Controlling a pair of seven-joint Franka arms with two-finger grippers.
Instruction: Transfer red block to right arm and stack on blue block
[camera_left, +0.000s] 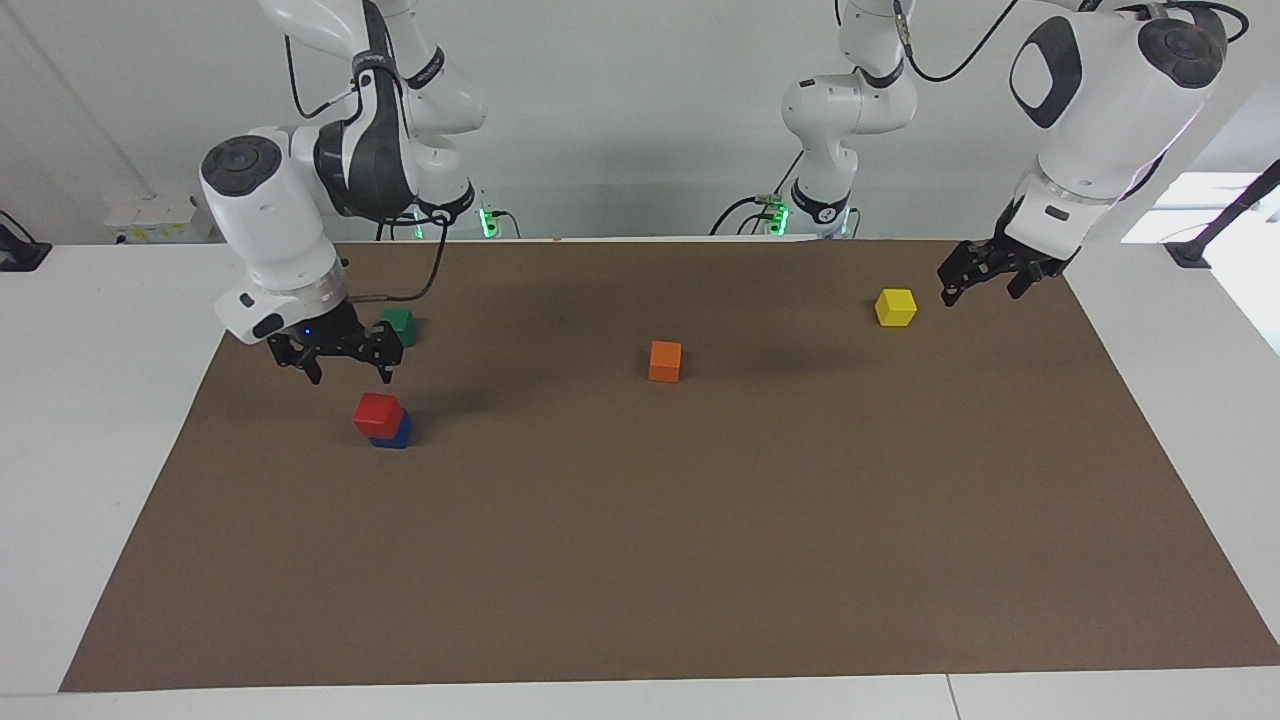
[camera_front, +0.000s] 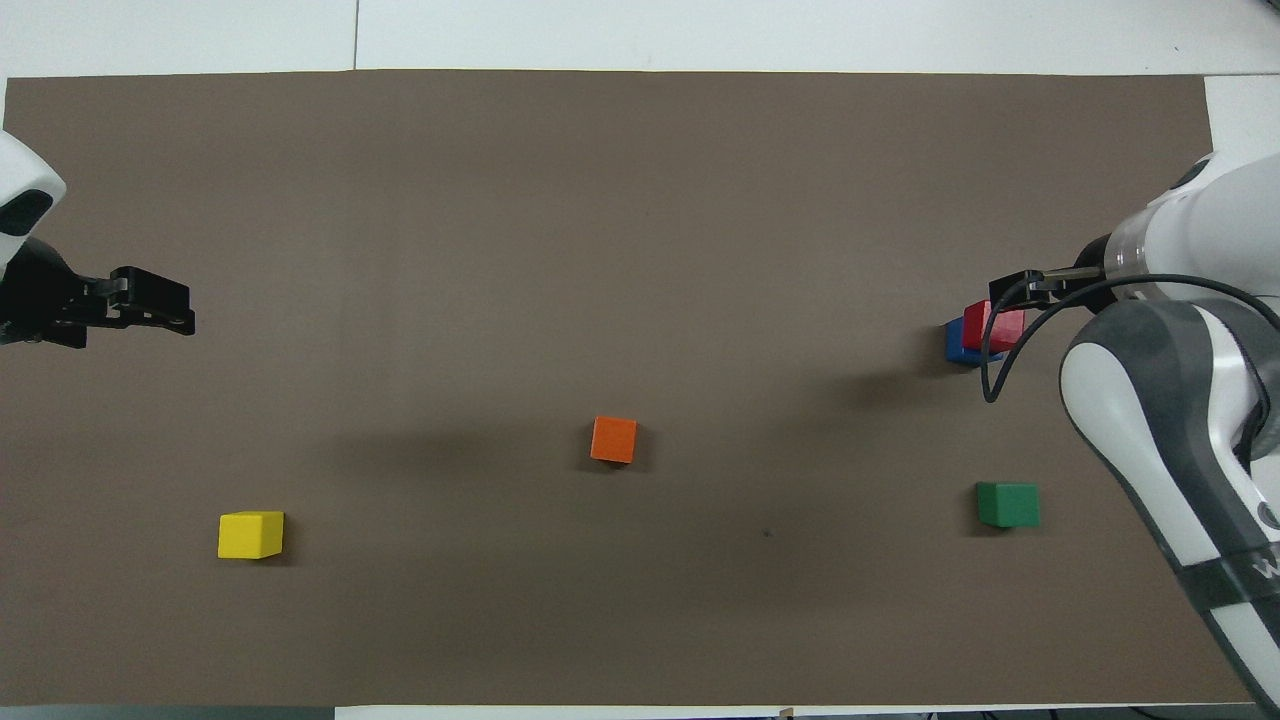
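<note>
On the blue block (camera_left: 396, 434) sits the red block (camera_left: 377, 414); above, the right gripper (camera_left: 338, 368) hangs open and empty, as does the left gripper (camera_left: 985, 284).

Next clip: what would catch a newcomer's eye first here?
The red block sitting on the blue block, slightly askew, toward the right arm's end of the table. Just above the stack hangs the right gripper, jaws open and empty. The left gripper waits in the air beside the yellow block, with the orange block mid-table.
</note>
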